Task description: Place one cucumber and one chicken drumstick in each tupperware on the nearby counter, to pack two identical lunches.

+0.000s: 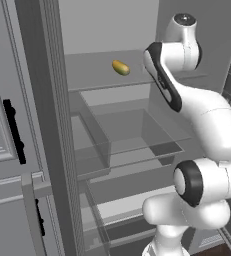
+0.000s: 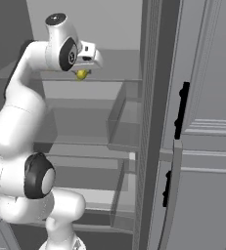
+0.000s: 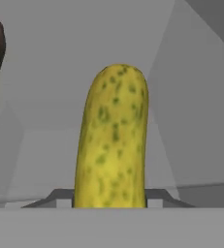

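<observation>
Robot hand (image 2: 81, 73) grips a cucumber (image 3: 112, 140) on the upper fridge shelf (image 1: 92, 70).
Closed around one end, it should lift straight and withdraw slowly, clear of the second cucumber (image 1: 120, 67).

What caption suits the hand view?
Gripper shut on a speckled yellow-green cucumber inside the grey fridge.

A yellow-green speckled cucumber (image 3: 112, 140) stands lengthwise between the jaws; another (image 1: 120, 67) lies on the fridge shelf (image 1: 94, 70).

arm (image 2: 16, 122): reaching up and forward, elbow bent | end effector (image 2: 82, 73): 2 fingers clamped on cucumber (image 3: 112, 138)
</observation>
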